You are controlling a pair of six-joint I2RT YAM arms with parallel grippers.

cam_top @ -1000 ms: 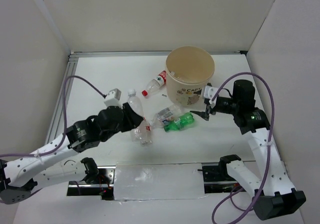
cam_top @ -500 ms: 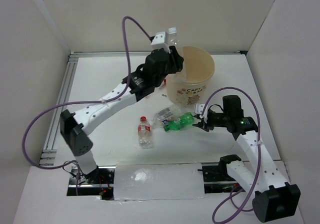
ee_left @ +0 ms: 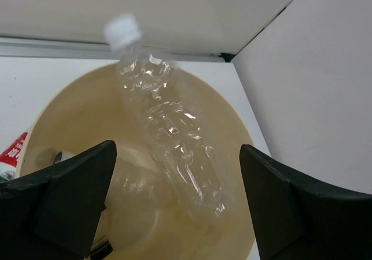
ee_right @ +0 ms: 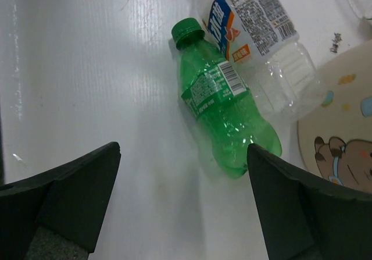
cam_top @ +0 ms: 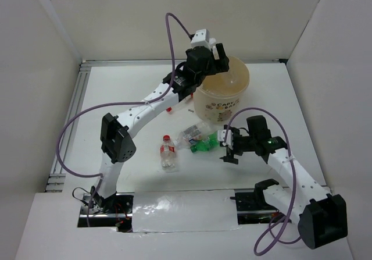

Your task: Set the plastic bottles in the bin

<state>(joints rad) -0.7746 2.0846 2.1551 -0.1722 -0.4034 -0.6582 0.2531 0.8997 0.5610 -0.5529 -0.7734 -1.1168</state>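
Above the tan bin (cam_top: 222,105), my left gripper (cam_top: 217,61) stands open. A clear white-capped bottle (ee_left: 168,126) hangs loose between its jaws, touching neither finger, bottom end down inside the bin (ee_left: 70,114). Another clear bottle (ee_left: 125,184) lies on the bin's floor. My right gripper (cam_top: 224,146) is open low over the table. In the right wrist view the right gripper (ee_right: 183,149) has the base of the green bottle (ee_right: 224,106) just inside its right finger. The green bottle (cam_top: 203,145) lies beside a clear blue-and-orange-labelled bottle (cam_top: 192,133).
A red-capped bottle (cam_top: 167,153) lies left of the green one. Another red-capped bottle (cam_top: 170,107) shows partly from behind the left arm, near the bin's left side; its red label (ee_left: 11,152) shows outside the rim. White walls close in the table.
The left arm carried the clear bottle up from the table to over the bin and opened, letting it go. The right gripper came down towards the green bottle and opened wide.
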